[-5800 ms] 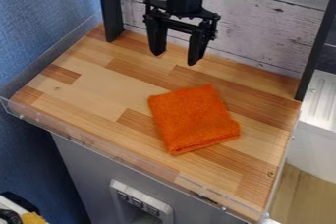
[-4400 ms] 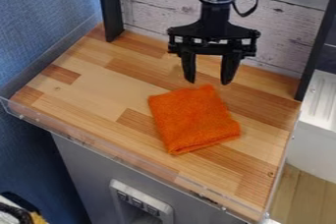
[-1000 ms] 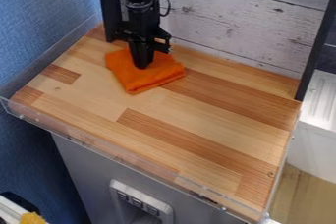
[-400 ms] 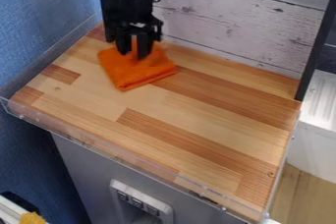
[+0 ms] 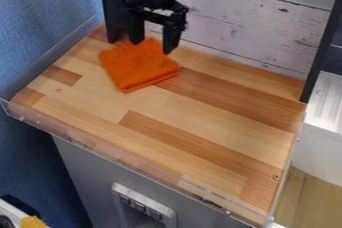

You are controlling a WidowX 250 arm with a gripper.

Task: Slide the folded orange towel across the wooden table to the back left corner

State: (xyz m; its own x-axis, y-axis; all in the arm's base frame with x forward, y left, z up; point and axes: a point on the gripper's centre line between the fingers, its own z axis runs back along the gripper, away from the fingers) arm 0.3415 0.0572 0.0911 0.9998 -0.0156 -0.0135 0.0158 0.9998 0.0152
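Gripper (image 5: 152, 48) hangs, jaws apart, at the back of an orange cloth (image 5: 137, 69) on the wooden counter (image 5: 200, 122).

Blue wall (image 5: 47, 12) L, whitewashed plank wall (image 5: 254, 17) at back.

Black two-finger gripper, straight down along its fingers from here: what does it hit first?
Most likely the folded orange cloth, near its back edge, below the open black two-finger gripper. Depth is unclear from this slanted view, so one fingertip might meet the striped wooden worktop beside it instead.
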